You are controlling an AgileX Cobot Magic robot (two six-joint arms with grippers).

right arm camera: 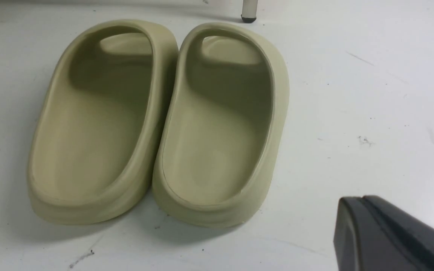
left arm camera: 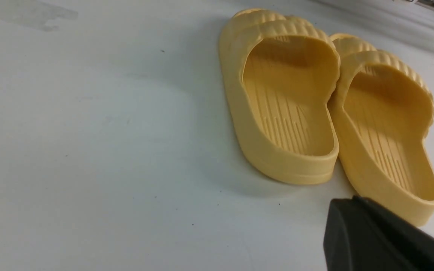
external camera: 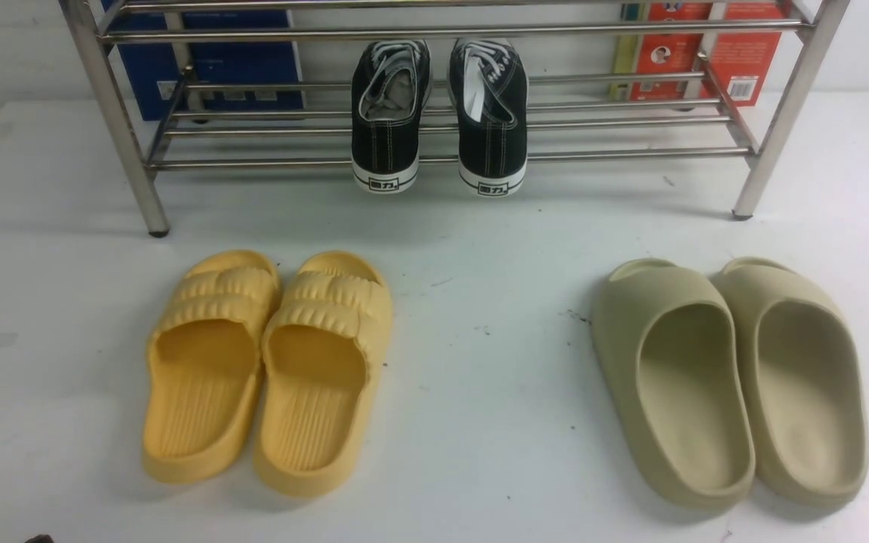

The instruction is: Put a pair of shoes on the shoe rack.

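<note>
The two black canvas sneakers, the left one (external camera: 388, 113) and the right one (external camera: 490, 113), stand side by side on the lower rails of the steel shoe rack (external camera: 253, 162), heels toward me and hanging slightly over the front rail. Neither gripper shows in the front view. In the left wrist view my left gripper (left arm camera: 356, 197) has its black fingers pressed together with nothing between them, just above the table near the yellow slides. In the right wrist view my right gripper (right arm camera: 361, 197) is likewise shut and empty, beside the beige-olive slides.
A pair of yellow ribbed slides (external camera: 268, 369) (left arm camera: 288, 105) lies on the white table front left. A pair of beige-olive foam slides (external camera: 729, 377) (right arm camera: 156, 124) lies front right. A blue box (external camera: 208, 68) and a red box (external camera: 736, 53) stand behind the rack.
</note>
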